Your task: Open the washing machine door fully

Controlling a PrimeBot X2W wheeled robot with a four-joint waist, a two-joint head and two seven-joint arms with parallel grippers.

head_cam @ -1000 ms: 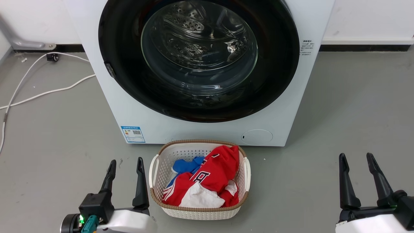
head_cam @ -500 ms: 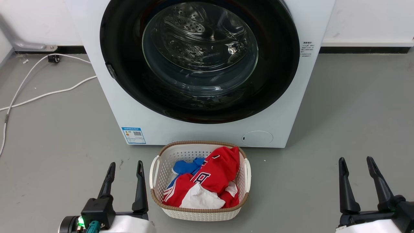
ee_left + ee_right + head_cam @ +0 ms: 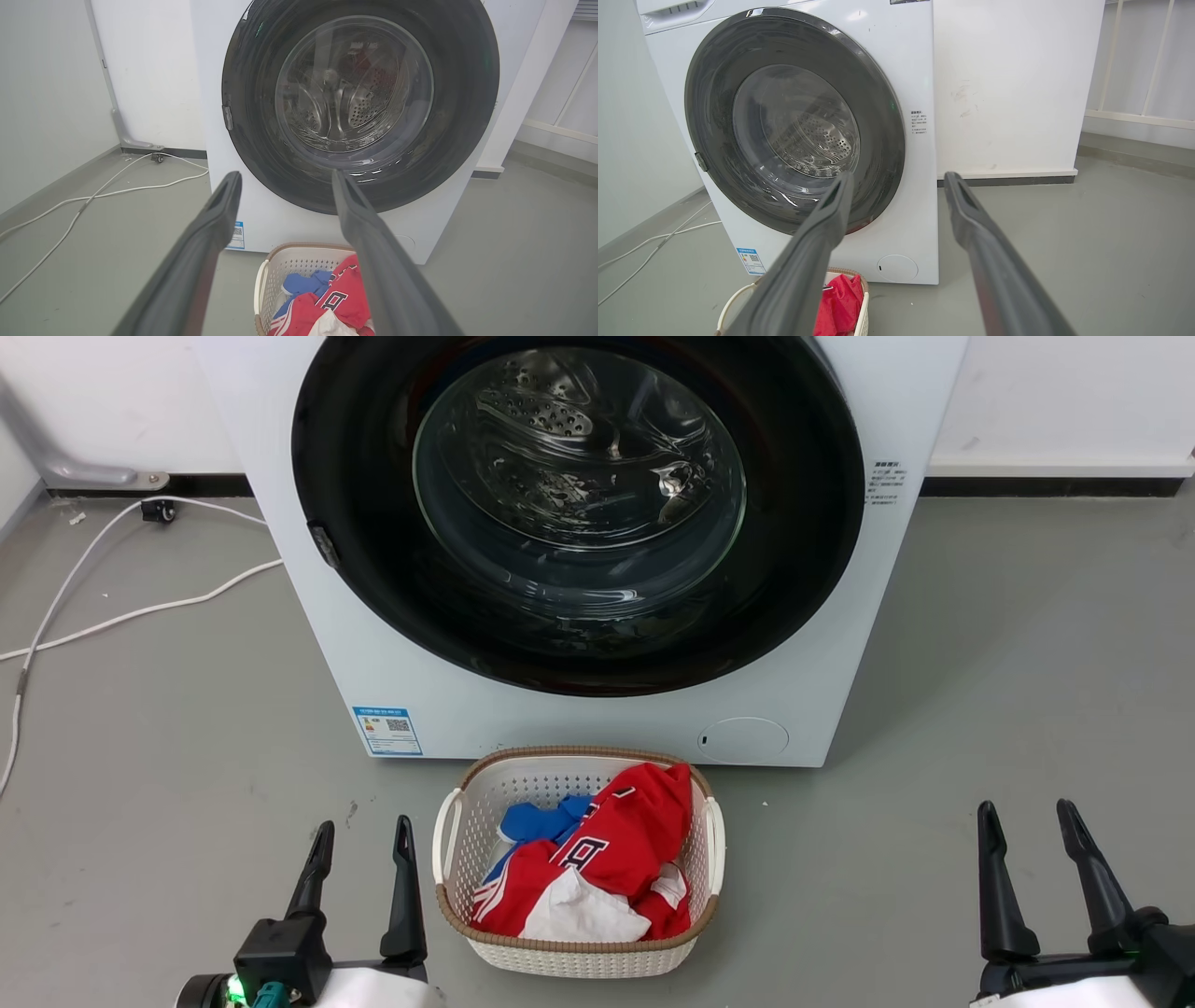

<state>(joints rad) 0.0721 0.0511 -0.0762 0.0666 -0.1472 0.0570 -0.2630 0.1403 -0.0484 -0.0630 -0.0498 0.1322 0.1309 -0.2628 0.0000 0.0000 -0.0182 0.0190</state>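
Head view: door point(image 3: 579, 513) looks heavy, stiff, slick; I'd pull its left-rim tab point(image 3: 323, 543); left hand point(image 3: 364, 824), right hand point(image 3: 1025, 806) spread wide, empty.

Dark tapered gripper fingers point(image 3: 407, 896), white forearms point(image 3: 373, 991), green light point(image 3: 233, 987)

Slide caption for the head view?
Washing machine door closed; left gripper and right gripper open, low on either side of the laundry basket.

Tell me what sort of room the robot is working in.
Probably a laundry corner of a plain room: a white front-loading washing machine, a basket of clothes before it, bare grey floor.
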